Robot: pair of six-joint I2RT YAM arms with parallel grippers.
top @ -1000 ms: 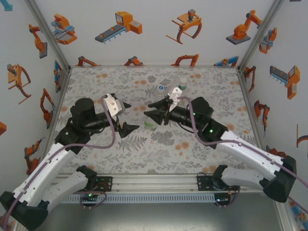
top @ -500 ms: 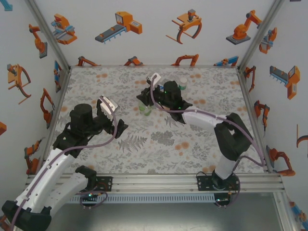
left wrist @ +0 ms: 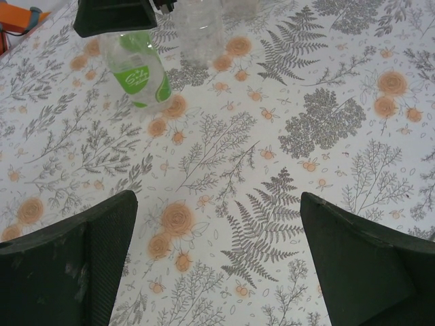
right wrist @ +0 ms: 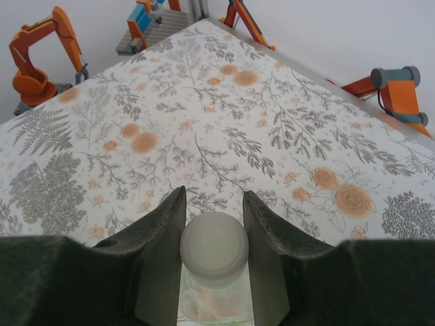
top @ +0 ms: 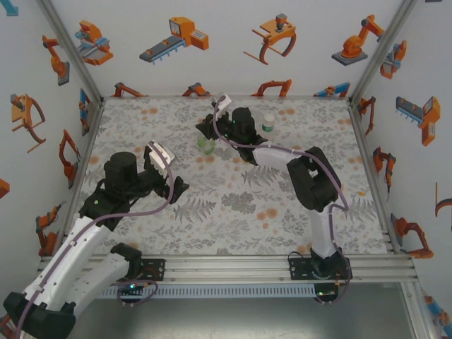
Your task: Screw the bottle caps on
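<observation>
My right gripper [top: 207,135] reaches to the back of the mat and is shut on a white cap [right wrist: 214,248]. That cap sits on top of the short green-tinted bottle [right wrist: 209,302]. The same bottle [left wrist: 139,73] stands upright on the mat under the right gripper's dark fingers [left wrist: 112,17]; from above it shows as a green spot [top: 207,147]. A clear bottle [left wrist: 199,30] stands just to the right of it. Another bottle [top: 268,124] with a white cap on top stands at the back right. My left gripper [top: 176,187] hovers open over bare mat, its fingers [left wrist: 75,265] wide apart, with nothing between them.
The flower-printed mat [top: 233,205] covers the table. White walls with orange robot pictures [top: 176,39] close in the back and both sides. The right arm [top: 311,183] stretches across the right middle of the mat.
The right arm has swung from the middle of the mat to the back left, carrying the green bottle by its cap. The left gripper has drawn back slightly to the left.
</observation>
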